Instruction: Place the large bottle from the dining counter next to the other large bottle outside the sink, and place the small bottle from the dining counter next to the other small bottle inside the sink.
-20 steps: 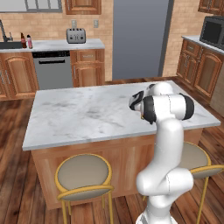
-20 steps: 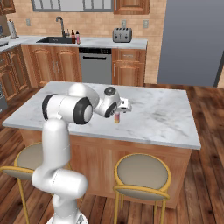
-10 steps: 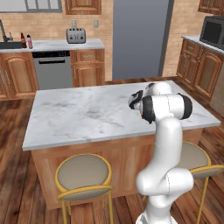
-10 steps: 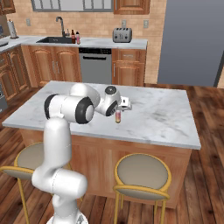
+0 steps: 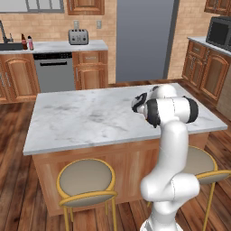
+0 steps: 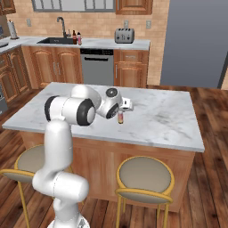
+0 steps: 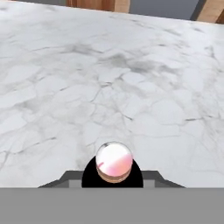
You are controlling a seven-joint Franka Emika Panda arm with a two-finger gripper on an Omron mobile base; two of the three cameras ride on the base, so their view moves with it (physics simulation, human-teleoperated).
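Note:
Over the marble dining counter [image 6: 164,118], my gripper [image 6: 120,112] is shut on the small bottle [image 6: 120,117], which hangs upright with its base just above the top. The hand view looks straight down on the small bottle's round pinkish cap [image 7: 114,159], held between the dark fingers, with the marble below. In the left base view my gripper [image 5: 136,105] is at the counter's right half and the arm hides the bottle. On the back counter, two bottles [image 6: 76,37] stand just right of the sink [image 6: 57,40].
Two round stools [image 6: 144,175] stand under the dining counter's near edge. A toaster [image 6: 124,34] sits on the back counter, with a dishwasher [image 6: 97,66] under the counter just left of it. A tall grey door [image 5: 143,39] stands behind the island. A microwave [image 5: 219,31] is at the far right.

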